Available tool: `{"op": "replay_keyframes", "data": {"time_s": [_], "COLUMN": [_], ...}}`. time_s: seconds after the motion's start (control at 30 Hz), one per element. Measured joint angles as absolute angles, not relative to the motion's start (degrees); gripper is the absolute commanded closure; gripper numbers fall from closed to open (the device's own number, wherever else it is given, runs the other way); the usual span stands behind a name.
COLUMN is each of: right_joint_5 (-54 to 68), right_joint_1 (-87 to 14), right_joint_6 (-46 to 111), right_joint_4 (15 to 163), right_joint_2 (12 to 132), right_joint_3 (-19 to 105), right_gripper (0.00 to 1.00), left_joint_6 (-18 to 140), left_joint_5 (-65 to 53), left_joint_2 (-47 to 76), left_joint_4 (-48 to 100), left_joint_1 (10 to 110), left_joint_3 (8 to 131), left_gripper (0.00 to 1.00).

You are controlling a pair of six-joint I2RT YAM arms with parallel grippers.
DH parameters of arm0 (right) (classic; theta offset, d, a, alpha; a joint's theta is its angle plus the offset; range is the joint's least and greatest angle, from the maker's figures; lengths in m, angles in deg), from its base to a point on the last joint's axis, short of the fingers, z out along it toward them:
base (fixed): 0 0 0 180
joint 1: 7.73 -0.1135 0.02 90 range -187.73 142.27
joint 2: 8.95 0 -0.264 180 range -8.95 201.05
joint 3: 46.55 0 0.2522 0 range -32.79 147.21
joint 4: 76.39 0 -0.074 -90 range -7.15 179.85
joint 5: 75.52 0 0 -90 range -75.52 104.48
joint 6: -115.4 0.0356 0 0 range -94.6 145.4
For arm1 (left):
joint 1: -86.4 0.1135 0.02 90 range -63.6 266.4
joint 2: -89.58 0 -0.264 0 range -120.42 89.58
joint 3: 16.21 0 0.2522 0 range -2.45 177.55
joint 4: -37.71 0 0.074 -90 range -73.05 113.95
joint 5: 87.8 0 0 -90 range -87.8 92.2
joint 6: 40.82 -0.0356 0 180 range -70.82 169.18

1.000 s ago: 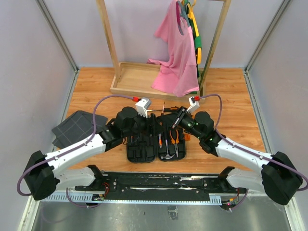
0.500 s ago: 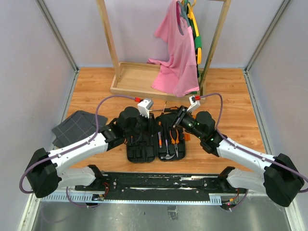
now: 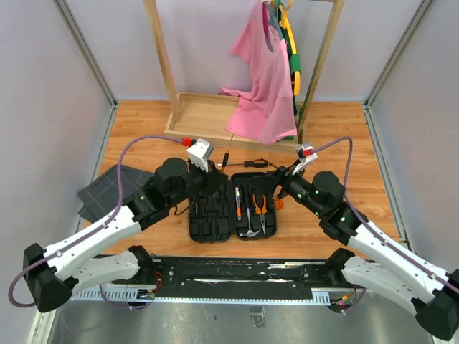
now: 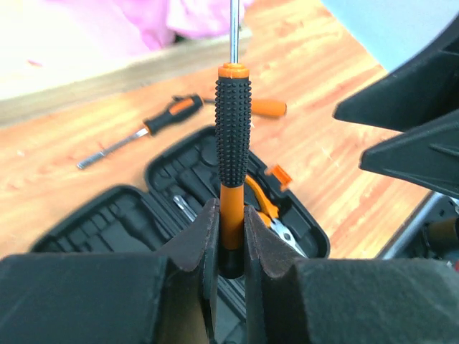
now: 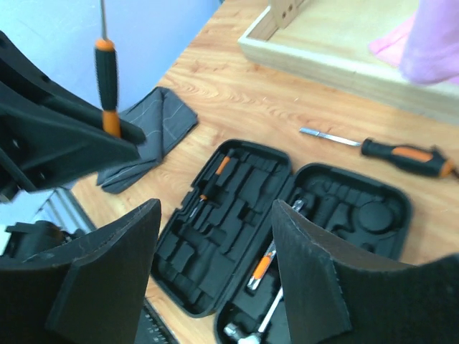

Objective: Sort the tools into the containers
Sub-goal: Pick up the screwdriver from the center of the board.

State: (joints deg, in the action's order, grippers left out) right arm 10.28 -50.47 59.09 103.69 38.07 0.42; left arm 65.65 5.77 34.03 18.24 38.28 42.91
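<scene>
Firmly clenched, the left gripper [image 4: 230, 229] held a screwdriver [image 4: 233, 122] by the orange butt end of its handle, with the shaft pointing up, crosswise to the fingers. The open tool case [image 5: 247, 186] lay below and ahead of that gripper on the desk [image 5: 237, 107]. The right gripper [image 5: 215, 229] stood released, jaws wide with nothing between them; the case lay below and ahead of it too.

Handling, as judged: the tool looked light, rigid and long for its weight. The black knurled sleeve should have given good friction. The smooth orange plastic where the pads sat looked more slippery. The hold was at the end farthest from the tip, so the shaft could have pivoted in the grip if it touched the moulded slots. A hold on the knurling at mid-handle would probably have been steadier.

A second screwdriver [image 5: 405, 154] lay flat on the desk beyond the case, between the two grippers. It looked best taken across the handle, not by the thin, slick steel shaft.
</scene>
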Motion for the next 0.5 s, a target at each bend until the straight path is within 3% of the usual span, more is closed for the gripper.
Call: {"op": "replay_keyframes", "data": {"time_s": [0.27,0.5], "right_joint_5": [14.97,15.54], "right_joint_1": [-50.47,-50.47], "right_joint_6": [45.87,39.27], "right_joint_4": [91.8,84.68], "right_joint_2": [29.4,28.26], "right_joint_3": [5.64,9.84], "right_gripper": [0.32,0.31], "left_joint_6": [55.09,34.83], "left_joint_5": [15.06,18.65], "left_joint_2": [36.48,41.42], "left_joint_4": [14.78,15.07], "left_joint_1": [38.26,38.26], "left_joint_3": [47.96,42.91], "left_gripper": [1.0,1.0]}}
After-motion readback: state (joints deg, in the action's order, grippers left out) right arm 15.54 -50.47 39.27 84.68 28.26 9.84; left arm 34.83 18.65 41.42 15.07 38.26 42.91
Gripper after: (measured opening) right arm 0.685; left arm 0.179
